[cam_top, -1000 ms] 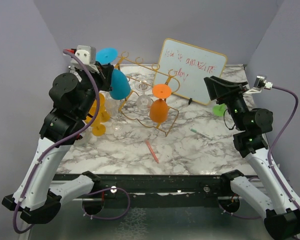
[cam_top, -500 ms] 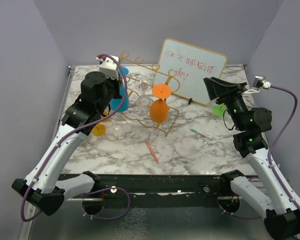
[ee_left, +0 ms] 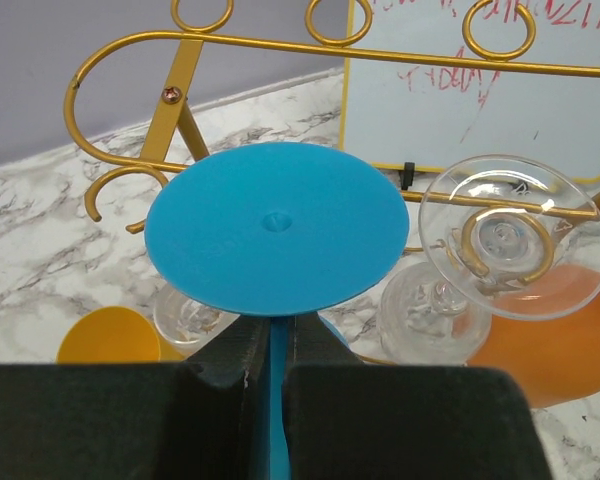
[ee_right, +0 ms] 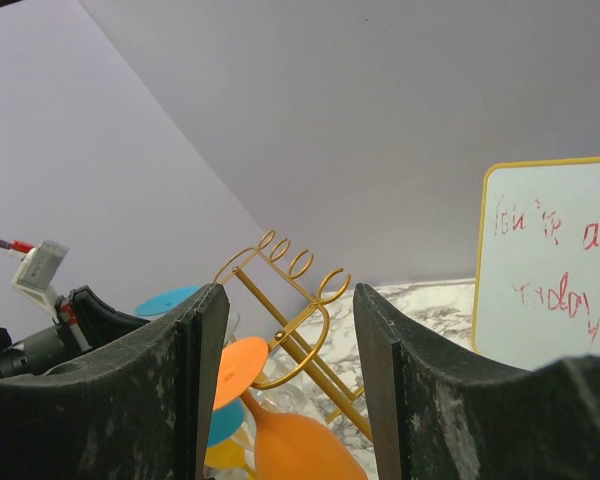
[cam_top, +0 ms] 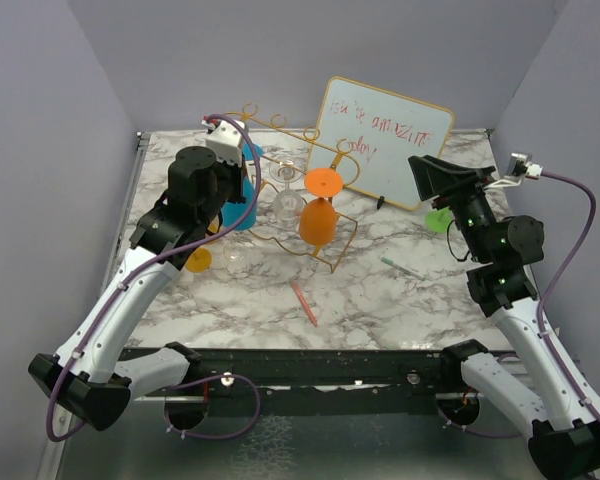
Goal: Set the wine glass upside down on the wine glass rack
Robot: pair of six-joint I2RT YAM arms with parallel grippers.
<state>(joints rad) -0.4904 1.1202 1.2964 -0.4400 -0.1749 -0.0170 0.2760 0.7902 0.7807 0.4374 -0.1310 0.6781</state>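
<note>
My left gripper [cam_top: 232, 170] is shut on the stem of a blue wine glass [ee_left: 276, 226], held upside down with its round foot up, at the left end of the gold wire rack [cam_top: 285, 150]. In the left wrist view the blue foot sits just in front of the rack's top rail [ee_left: 380, 48]. An orange glass [cam_top: 319, 215] and a clear glass [ee_left: 505, 235] hang upside down on the rack. My right gripper [cam_top: 430, 175] is open and empty, raised at the right, with the rack [ee_right: 305, 300] far off between its fingers.
A framed whiteboard [cam_top: 382, 140] with red writing leans behind the rack. Yellow-orange glasses [cam_top: 196, 255] stand left of the rack. A pink marker [cam_top: 303, 301] and a green pen [cam_top: 402, 266] lie on the marble table [cam_top: 380, 310]. A green object [cam_top: 438, 220] lies by the right arm.
My left arm has come down, lowering the blue glass, already foot-up, at the rack's left end. The right arm has not moved.
</note>
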